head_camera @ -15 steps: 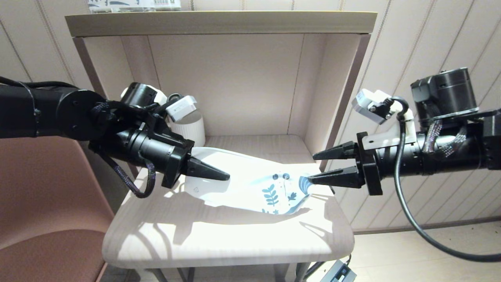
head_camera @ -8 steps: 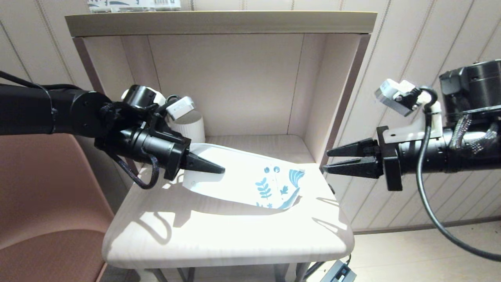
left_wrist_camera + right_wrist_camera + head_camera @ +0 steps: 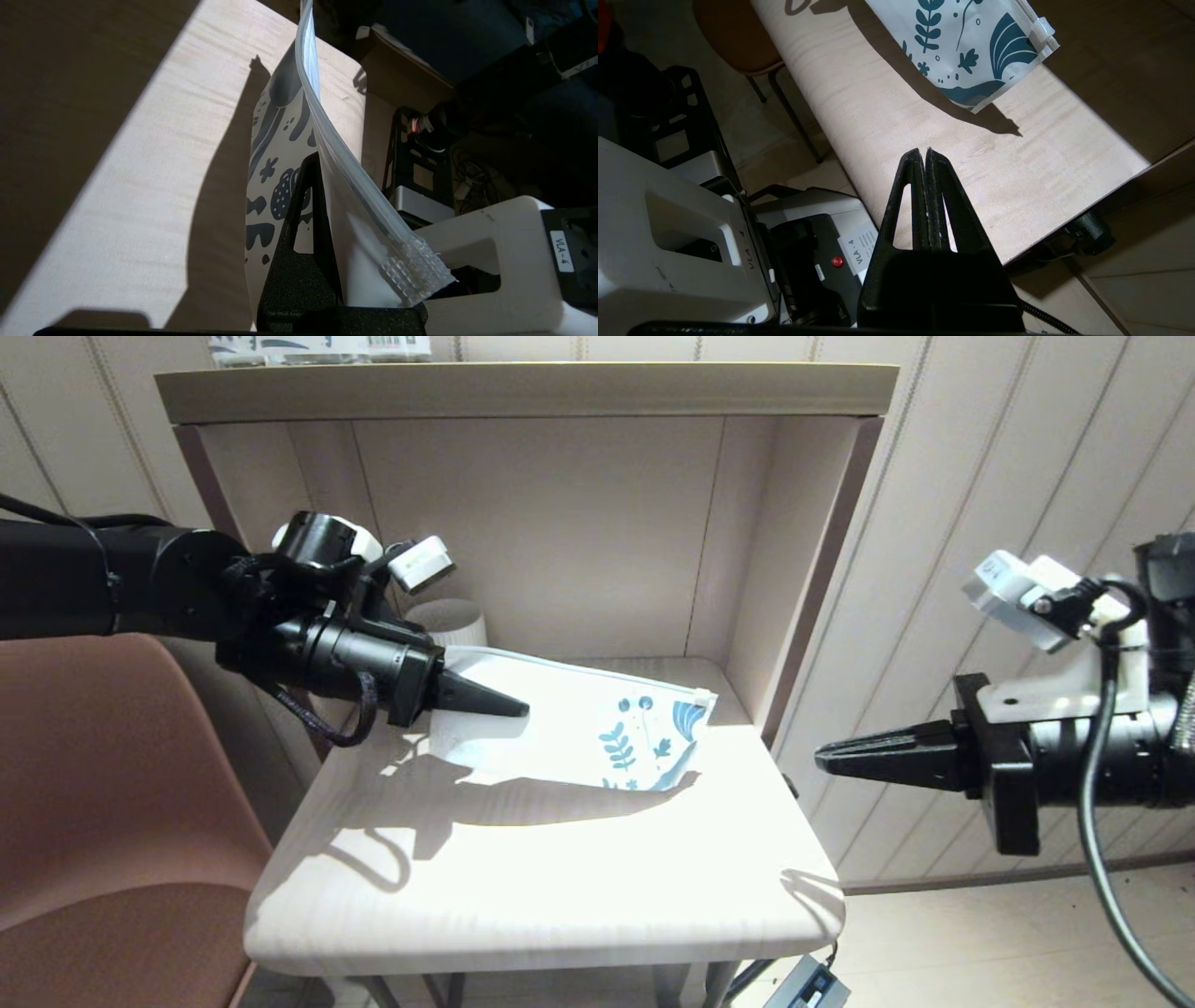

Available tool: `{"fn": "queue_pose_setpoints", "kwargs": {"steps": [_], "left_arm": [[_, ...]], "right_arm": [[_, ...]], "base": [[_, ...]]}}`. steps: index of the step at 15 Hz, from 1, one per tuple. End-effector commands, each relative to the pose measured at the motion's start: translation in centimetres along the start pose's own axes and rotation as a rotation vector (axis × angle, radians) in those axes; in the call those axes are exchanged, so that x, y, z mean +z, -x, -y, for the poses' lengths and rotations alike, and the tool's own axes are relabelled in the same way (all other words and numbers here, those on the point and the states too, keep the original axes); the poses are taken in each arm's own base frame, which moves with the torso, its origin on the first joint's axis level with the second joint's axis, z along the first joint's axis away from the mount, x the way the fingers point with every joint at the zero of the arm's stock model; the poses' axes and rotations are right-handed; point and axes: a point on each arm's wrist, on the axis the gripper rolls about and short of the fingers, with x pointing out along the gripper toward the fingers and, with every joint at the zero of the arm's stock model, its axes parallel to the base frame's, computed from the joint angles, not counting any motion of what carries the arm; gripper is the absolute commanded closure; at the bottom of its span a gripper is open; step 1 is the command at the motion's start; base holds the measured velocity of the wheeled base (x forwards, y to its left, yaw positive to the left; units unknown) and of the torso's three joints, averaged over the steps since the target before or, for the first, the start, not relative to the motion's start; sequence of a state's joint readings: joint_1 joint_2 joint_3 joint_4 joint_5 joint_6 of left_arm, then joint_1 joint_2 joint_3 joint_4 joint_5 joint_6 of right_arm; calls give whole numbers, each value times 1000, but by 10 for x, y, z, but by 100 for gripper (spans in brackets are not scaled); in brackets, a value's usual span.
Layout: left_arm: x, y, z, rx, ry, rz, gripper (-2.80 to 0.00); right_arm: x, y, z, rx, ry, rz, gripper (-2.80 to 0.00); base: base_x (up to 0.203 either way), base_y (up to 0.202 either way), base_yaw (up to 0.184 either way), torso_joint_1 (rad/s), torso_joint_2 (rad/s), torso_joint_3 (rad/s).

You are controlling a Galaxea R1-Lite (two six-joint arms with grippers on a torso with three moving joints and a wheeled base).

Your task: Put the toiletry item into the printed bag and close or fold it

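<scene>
My left gripper point(image 3: 518, 711) is shut on the plain end of the printed bag point(image 3: 597, 728), a white pouch with blue leaf print. It holds the bag in the air over the table point(image 3: 560, 887), printed end toward the right. In the left wrist view the bag point(image 3: 327, 154) runs edge-on past my left gripper point(image 3: 314, 161). My right gripper point(image 3: 822, 761) is shut and empty, off the table's right edge and apart from the bag. The right wrist view shows my right gripper point(image 3: 926, 151) below the bag's printed end point(image 3: 966, 51) with its slider. The toiletry item is not visible.
A white ribbed cup point(image 3: 453, 621) stands in the shelf niche behind my left gripper. The niche's right wall point(image 3: 812, 569) rises beside the bag's end. A printed package point(image 3: 317, 345) lies on the shelf top. A brown chair point(image 3: 112, 803) is at the left.
My right gripper drew back to the right from the bag's printed end and shut. My left gripper carried the bag back toward the niche.
</scene>
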State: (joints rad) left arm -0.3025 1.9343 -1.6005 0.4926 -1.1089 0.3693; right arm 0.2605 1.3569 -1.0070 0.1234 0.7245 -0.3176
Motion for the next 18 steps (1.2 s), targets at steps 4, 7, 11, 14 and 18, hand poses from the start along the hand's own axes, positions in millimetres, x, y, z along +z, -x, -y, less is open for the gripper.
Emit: {"fn": "queue_pose_setpoints", "kwargs": {"steps": [4, 7, 11, 14, 18], "left_arm": [[2, -1, -2, 0, -9, 7, -280], [-3, -6, -18, 13, -2, 4, -280], [3, 12, -26, 91, -25, 37, -280], [17, 36, -6, 131, -74, 79, -280], [25, 68, 50, 175, -155, 122, -280]], "right_arm": [[0, 4, -4, 3, 8, 10, 0], [-4, 3, -4, 6, -1, 0, 0], [-8, 1, -4, 10, -11, -11, 0], [-9, 2, -5, 10, -11, -11, 0], [-8, 6, -9, 7, -4, -2, 0]], "base": [[0, 0, 0, 0, 0, 0], [0, 0, 0, 0, 0, 0], [0, 0, 0, 0, 0, 0], [0, 0, 0, 0, 0, 0], [0, 0, 0, 0, 0, 0]]}}
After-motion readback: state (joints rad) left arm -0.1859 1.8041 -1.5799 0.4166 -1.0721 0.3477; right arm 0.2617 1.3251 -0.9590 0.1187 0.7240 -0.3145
